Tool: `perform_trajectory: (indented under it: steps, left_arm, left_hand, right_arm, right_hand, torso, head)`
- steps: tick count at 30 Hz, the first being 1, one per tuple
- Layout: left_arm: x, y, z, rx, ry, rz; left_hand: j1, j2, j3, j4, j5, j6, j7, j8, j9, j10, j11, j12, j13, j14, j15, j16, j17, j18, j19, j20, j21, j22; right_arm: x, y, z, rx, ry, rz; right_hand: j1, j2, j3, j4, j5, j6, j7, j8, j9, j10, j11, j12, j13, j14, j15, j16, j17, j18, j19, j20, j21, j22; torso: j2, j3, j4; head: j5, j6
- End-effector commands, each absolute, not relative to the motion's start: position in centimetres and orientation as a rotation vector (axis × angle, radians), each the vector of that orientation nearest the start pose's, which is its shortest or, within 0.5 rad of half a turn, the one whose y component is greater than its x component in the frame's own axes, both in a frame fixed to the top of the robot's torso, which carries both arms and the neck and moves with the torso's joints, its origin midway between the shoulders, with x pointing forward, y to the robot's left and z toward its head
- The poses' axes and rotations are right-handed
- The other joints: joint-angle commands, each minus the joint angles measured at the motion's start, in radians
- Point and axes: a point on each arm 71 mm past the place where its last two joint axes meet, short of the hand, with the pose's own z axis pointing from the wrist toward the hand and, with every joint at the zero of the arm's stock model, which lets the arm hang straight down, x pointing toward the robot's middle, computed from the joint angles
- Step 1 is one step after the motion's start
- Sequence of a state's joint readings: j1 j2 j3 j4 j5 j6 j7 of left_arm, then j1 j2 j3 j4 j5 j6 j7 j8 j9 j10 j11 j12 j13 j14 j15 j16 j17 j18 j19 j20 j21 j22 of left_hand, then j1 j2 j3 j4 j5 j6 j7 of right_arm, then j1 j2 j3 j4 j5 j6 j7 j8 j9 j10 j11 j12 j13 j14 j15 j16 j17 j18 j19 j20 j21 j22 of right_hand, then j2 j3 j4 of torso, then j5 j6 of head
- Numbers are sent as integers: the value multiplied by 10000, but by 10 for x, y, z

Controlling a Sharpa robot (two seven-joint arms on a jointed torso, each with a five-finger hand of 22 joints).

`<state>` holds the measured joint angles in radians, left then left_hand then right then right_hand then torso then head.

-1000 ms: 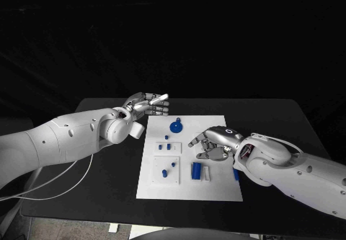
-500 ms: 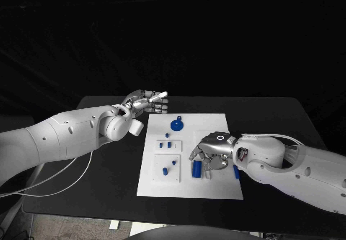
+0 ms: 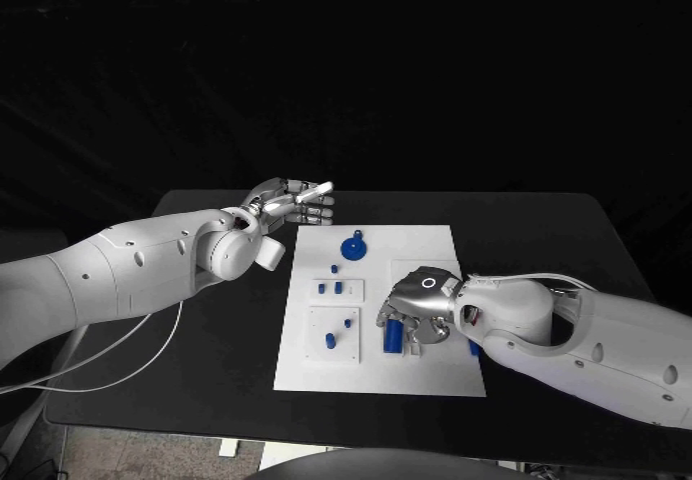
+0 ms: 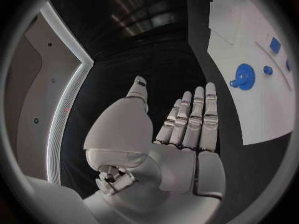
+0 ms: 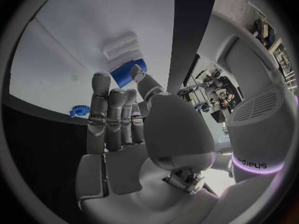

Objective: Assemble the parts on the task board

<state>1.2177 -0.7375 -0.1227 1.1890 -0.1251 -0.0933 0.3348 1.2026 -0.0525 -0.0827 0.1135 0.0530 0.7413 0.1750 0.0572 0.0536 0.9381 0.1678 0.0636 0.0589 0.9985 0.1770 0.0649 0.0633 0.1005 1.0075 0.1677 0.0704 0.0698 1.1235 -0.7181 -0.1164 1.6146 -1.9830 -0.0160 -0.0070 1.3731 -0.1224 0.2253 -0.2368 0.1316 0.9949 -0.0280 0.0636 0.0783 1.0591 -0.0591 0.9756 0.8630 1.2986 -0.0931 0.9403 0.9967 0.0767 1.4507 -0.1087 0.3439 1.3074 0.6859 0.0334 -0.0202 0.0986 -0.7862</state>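
Head view shows the white task board [image 3: 433,375] lying in the middle of the black surface [image 3: 548,230], with the right hand [image 3: 418,305] lowered over its middle and the left hand [image 3: 289,205] raised off the board's far left corner, above bare surface. A blue cylinder [image 3: 391,340] lies on the board just beside a white block [image 3: 415,344]; the right hand's fingers [image 3: 404,322] hang directly over the far end of the cylinder, pointing down at it. Whether they touch it cannot be told from this view. In the right wrist view the fingers [image 5: 115,114] are extended and close together side by side, the thumb set a little apart, and the blue cylinder [image 5: 124,73] sits just past the fingertips, next to the white block [image 5: 121,47]; nothing is clamped between them. The left wrist view shows the left hand's fingers [image 4: 193,119] straight and together, the thumb spread aside, holding nothing, well apart from the board. A blue gear-like part [image 3: 352,249] stands on the far part of the board, and small blue pegs [image 3: 336,289] sit in a white plate nearer the middle. Another blue piece [image 3: 473,348] lies at the board's right edge, partly hidden by the right arm.
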Motion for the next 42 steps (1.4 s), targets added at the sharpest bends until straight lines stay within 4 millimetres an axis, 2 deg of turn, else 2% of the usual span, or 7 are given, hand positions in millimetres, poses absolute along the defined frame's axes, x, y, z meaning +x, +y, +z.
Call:
perform_trajectory:
  steps: [1, 8, 13, 22, 31, 39, 42]
  left_arm:
    - [534, 247, -219, -9900, 16050, -14137]
    - [533, 247, -219, -9913, 16080, -14114]
    - [533, 248, -219, -9936, 16130, -14098]
    - [532, 247, -219, -9957, 16259, -14133]
    - [532, 247, -220, -9987, 16409, -14111]
    - [531, 247, -221, -9952, 16559, -14110]
    - [531, 247, -221, -9944, 16606, -14094]
  left_hand:
    - [-42, 47, 30, -1, -31, 91, 3, -29, -2, 79, 26, -26, -7, -30, -4, -43, -9, 39, -65, -20, -17, 0]
    - [-41, 54, 23, -8, -33, 92, 5, -30, -2, 83, 27, -26, -6, -28, -5, -43, -9, 39, -59, -24, -15, 1]
    - [-38, 51, 20, -10, -32, 75, 9, -32, -3, 77, 31, -27, -7, -21, -8, -42, -9, 43, -45, -28, -11, 4]
    - [-35, 30, 27, 16, -33, -12, 26, -36, -7, 57, 43, -26, -6, -20, -5, -42, -9, 43, -35, -28, -13, 3]
    - [-21, -8, 57, 96, -34, -95, 36, -39, -11, 31, 53, -29, -7, -35, -2, -42, -9, 43, -38, -27, -16, 1]
    - [-21, -8, 57, 96, -34, -95, 36, -39, -11, 31, 53, -29, -7, -35, -2, -42, -9, 43, -38, -27, -16, 1]
    - [-9, -7, 59, 108, -35, -94, 37, -39, -11, 28, 54, -28, -7, -25, -5, -42, -9, 44, -33, -28, -15, 2]
  right_arm:
    - [414, -101, -249, -10125, 16884, 5807]
    - [414, -100, -257, -10418, 16960, 5563]
    - [415, -101, -261, -10483, 16884, 5322]
    - [414, -96, -264, -10551, 16665, 5232]
    - [416, -95, -267, -10625, 16468, 5099]
    - [416, -95, -270, -10722, 16441, 5145]
    - [417, -95, -270, -10678, 16326, 5234]
  right_hand:
    - [11, 30, 218, -134, -30, 215, 30, 8, 74, -60, 12, 136, -14, 63, -10, 113, 91, 61, 73, -22, 199, 346]
    - [-238, 72, 680, -427, 189, 644, 113, -2, 263, 56, 4, 539, 73, 228, 6, 436, 376, 19, 84, -10, 910, 423]
    - [-255, -21, 723, -412, 261, 506, 28, 4, 313, 351, -53, 974, 494, 343, -50, 664, 631, -34, 144, -68, 1463, 497]
    - [-247, -141, 719, -383, 244, 320, -72, -6, 605, 329, -78, 977, 529, 356, -62, 647, 734, -40, 83, -85, 1574, 482]
    - [-156, -253, 885, -337, 202, 215, -102, -1, 783, 280, -74, 933, 499, 349, -65, 597, 776, -28, 25, -87, 1546, 469]
    - [-29, -283, 1855, -432, -58, 607, 38, -7, 891, 326, -36, 997, 553, 378, -49, 646, 870, -7, -8, -82, 1838, 507]
    - [-84, -320, 2334, -440, -456, 826, 131, 6, 929, 362, -16, 1013, 543, 396, -41, 650, 886, 16, -22, -71, 1991, 513]
  torso:
    - [1, -7, -2]
    - [0, -5, -3]
    - [2, -4, -8]
    - [16, 11, 13]
    - [-2, -4, -12]
    - [-4, -3, -6]
    - [2, 1, -5]
  head:
    - [21, -16]
    - [28, -55]
    - [33, -62]
    - [6, -94]
    - [24, -110]
    - [16, -129]
    - [14, -136]
